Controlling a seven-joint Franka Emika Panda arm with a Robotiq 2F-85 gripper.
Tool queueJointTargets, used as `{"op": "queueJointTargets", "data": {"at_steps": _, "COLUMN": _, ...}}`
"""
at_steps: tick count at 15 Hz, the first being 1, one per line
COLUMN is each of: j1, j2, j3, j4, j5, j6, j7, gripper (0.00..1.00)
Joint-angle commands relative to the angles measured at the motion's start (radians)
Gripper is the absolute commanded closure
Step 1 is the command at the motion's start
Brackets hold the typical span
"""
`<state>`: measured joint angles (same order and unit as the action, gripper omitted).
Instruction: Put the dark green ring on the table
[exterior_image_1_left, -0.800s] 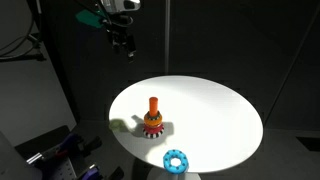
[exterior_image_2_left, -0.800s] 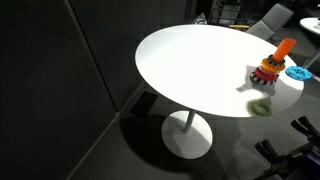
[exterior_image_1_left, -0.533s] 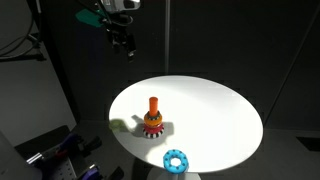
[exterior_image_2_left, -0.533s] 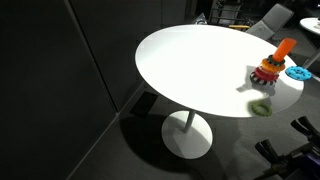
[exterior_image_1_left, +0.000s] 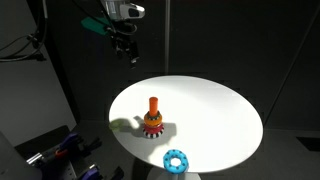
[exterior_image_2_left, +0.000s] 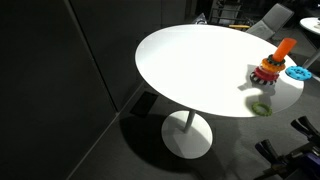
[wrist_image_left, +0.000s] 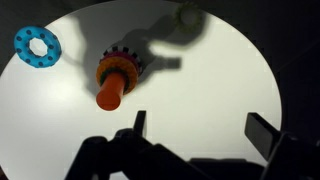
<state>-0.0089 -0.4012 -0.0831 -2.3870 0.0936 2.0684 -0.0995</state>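
In the wrist view the jaws are seen spread apart and empty, held high above the table (exterior_image_1_left: 225, 115). The dark green ring (exterior_image_2_left: 262, 107) is found lying flat on the table — near its edge, apart from the orange peg (exterior_image_2_left: 285, 47).

Orange peg (exterior_image_1_left: 154, 104) wears a red toothed ring (exterior_image_1_left: 152, 125); light blue ring (exterior_image_1_left: 176, 160) nearby.
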Motion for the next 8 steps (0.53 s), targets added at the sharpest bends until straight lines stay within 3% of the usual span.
{"op": "queueJointTargets", "data": {"at_steps": 1, "j1": -0.029, "j2": 0.052, "j3": -0.002, "j4": -0.01, "j5": -0.02, "j6": 0.058, "j7": 0.008, "gripper": 0.0}}
{"op": "queueJointTargets", "data": {"at_steps": 8, "j1": -0.071, "j2": 0.119, "j3": -0.01, "j4": -0.101, "j5": -0.062, "j6": 0.226, "j7": 0.007, "gripper": 0.0}}
